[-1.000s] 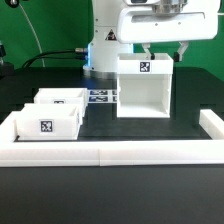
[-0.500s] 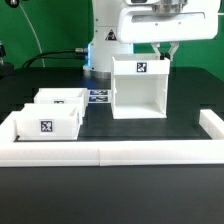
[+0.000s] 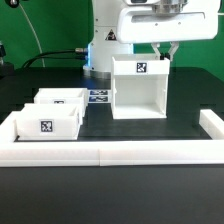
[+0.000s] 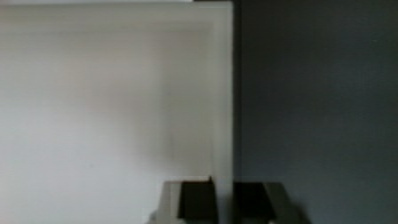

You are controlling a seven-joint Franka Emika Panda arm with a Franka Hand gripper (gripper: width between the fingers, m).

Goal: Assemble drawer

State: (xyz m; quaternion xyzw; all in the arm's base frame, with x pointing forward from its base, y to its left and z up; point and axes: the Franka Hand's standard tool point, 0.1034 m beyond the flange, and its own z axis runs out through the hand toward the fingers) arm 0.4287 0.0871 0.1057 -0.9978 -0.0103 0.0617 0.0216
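The tall white drawer housing (image 3: pixel 138 95) stands upright in the middle of the black table, its open side facing the front and a marker tag on its top front. My gripper (image 3: pixel 166 52) comes down from above and is shut on the top of the housing's wall on the exterior view's right. In the wrist view the housing's white panel (image 4: pixel 107 100) fills one side, and my gripper (image 4: pixel 226 200) pinches its thin edge between two dark fingers (image 4: pixel 192 203). Two small open-topped trays (image 3: pixel 47 118) (image 3: pixel 62 99) sit on the exterior view's left, apart from the housing.
The marker board (image 3: pixel 100 96) lies flat between the trays and the housing. A low white border wall (image 3: pixel 110 153) runs along the front and both sides of the table. The robot's base (image 3: pixel 105 40) stands behind.
A second ago the fingers stood apart over the housing's top. Since then they have shut on its wall, and the housing has shifted slightly toward the exterior view's left. Nothing has visibly moved in the last half second.
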